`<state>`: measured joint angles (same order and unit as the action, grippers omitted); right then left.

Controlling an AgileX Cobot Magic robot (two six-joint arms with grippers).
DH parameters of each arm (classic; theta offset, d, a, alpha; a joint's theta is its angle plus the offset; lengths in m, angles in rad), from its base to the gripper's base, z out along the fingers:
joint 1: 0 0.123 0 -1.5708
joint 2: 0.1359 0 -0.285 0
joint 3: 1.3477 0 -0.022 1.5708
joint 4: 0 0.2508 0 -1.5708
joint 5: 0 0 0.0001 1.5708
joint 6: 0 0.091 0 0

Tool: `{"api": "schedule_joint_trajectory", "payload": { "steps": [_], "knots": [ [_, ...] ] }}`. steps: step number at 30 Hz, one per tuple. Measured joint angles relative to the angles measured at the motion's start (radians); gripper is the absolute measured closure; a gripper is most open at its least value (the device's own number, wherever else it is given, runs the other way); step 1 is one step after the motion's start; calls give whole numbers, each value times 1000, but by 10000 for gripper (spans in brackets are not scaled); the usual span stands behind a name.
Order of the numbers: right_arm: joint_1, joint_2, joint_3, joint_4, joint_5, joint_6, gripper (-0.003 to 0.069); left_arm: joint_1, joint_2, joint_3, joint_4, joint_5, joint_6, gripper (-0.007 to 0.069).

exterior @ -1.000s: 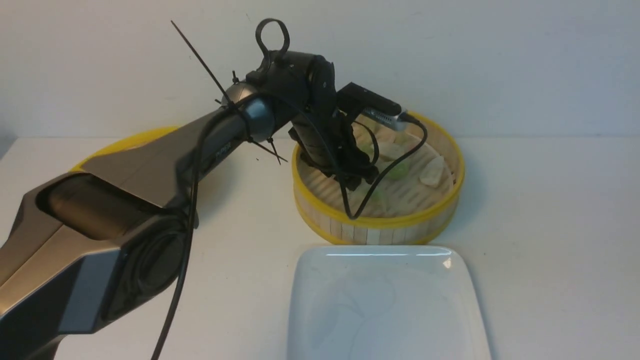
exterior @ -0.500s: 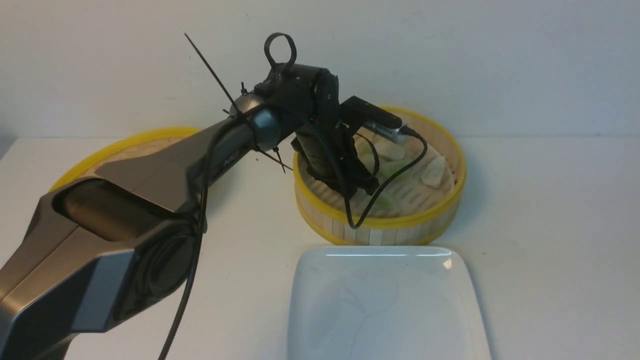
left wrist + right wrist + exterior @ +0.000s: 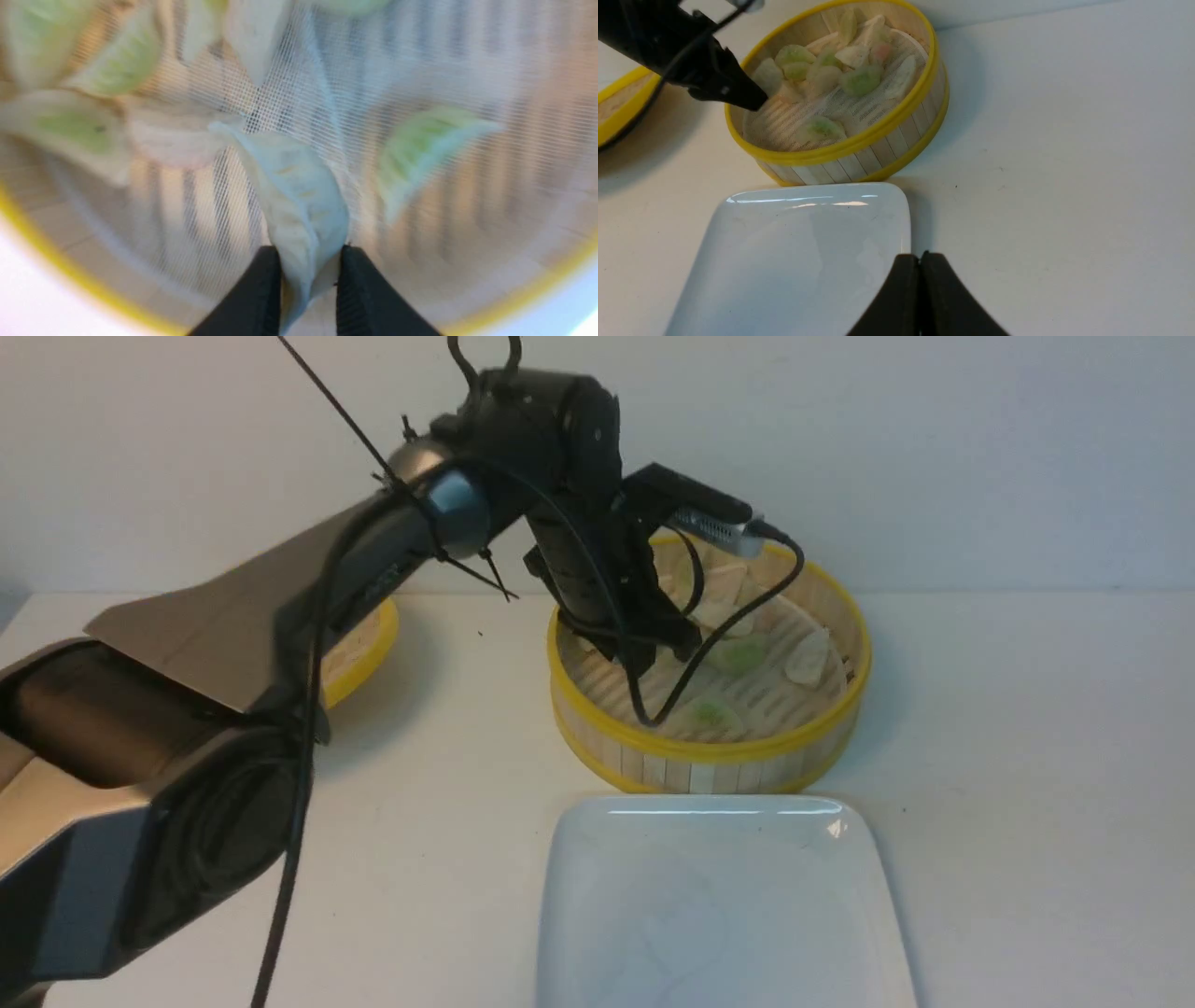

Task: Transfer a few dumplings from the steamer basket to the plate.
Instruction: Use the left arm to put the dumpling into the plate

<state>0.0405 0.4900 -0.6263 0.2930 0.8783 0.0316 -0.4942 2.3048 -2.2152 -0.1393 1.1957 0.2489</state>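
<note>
At frame centre, the left gripper (image 3: 310, 266) pinched one dumpling (image 3: 303, 200); its slick wrapper risked slipping. The right gripper (image 3: 920, 261) was closed, empty.

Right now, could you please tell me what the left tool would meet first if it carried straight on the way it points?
Likely the mesh cloth lining the steamer basket, with the dumpling in the left tool touching first; the remaining gap is unclear.

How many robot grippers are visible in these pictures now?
2: the left gripper, above the steamer basket, pinching a dumpling; the right gripper, shut, seen in its own wrist view.
</note>
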Motion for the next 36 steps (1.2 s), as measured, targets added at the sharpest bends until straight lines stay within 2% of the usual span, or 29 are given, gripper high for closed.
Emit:
{"api": "schedule_joint_trajectory", "payload": {
  "steps": [8, 14, 20, 27, 31, 33, 36],
  "knots": [
    [0, 0, 0, 0, -2, 0, 673, 0, -124, 28, -67, 37, -1, 493],
    [1, 0, 0, 0, -5, 0, 673, -41, -201, 271, -184, 35, -7, 493],
    [1, 0, 0, 0, 1, 0, 673, -144, -195, 451, -172, 35, 25, 493],
    [1, 0, 0, 0, -2, 0, 673, -196, -119, 470, -167, 27, 26, 491],
    [1, 0, 0, 0, -3, 0, 673, -199, -105, 470, -165, 26, 14, 431],
    [1, 0, 0, 0, -3, 0, 673, -199, -105, 466, -150, 25, 7, 329],
    [1, 14, 0, 12, -3, -1, 673, -199, -107, 444, -144, 25, -21, 248]
  ]
}}
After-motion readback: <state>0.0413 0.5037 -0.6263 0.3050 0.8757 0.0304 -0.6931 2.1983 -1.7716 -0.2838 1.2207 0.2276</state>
